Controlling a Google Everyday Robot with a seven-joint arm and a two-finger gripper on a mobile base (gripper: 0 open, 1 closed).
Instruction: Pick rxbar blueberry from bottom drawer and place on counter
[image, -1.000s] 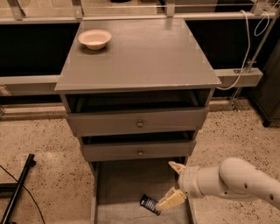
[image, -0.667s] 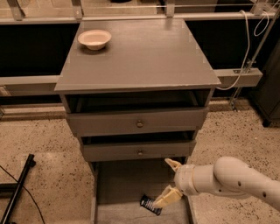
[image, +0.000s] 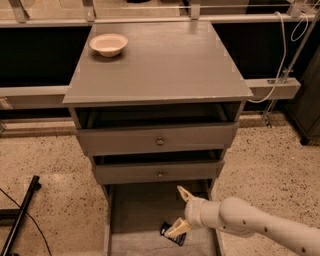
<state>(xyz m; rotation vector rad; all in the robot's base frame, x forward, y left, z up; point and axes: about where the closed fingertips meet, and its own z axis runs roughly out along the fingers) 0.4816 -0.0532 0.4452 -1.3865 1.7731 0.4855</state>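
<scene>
The rxbar blueberry (image: 171, 235), a small dark-wrapped bar, lies on the floor of the pulled-out bottom drawer (image: 135, 212), near its middle front. My gripper (image: 180, 211) reaches in from the right on a white arm and hangs over the drawer, open. Its lower finger (image: 177, 229) is right at the bar's upper right edge and covers part of it. Its upper finger (image: 184, 193) points toward the drawer's back. Nothing is held between the fingers. The counter (image: 165, 65) is the grey cabinet top above.
A pale bowl (image: 108, 44) stands at the counter's back left corner. Two upper knobbed drawers (image: 159, 141) stand slightly ajar above the bottom drawer. A black bar (image: 20, 215) lies on the speckled floor at the left. A white cable (image: 285, 50) hangs at the right.
My gripper and arm have shifted a little to the left over the bottom drawer, staying open by the bar. The bar has not moved.
</scene>
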